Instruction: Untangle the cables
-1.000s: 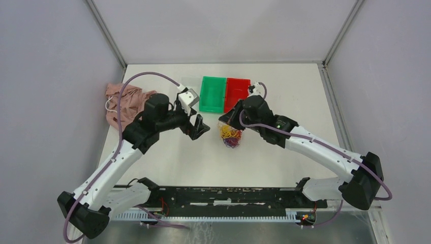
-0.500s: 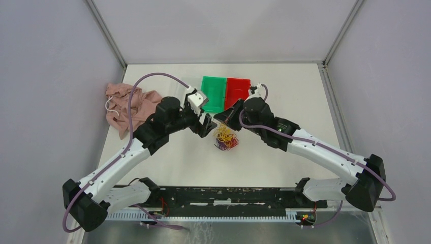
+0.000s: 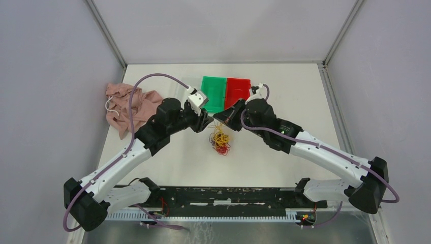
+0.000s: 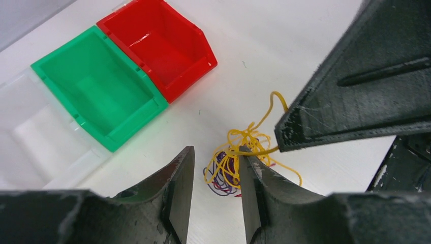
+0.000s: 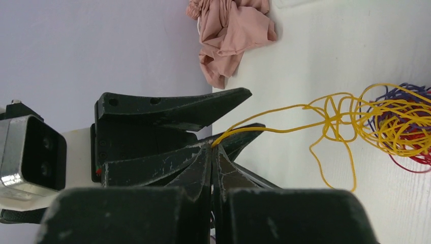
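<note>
Currently clamping one yellow strand of the cables tight in the right end effector, taut from those tips down to the tangle on the counter. Holding the left end effector part-open just beside that same strand, nearer the heap; likely needs closing across the strand, then pulling apart.

Bright, even overhead light; soft shadows, little blur.
</note>
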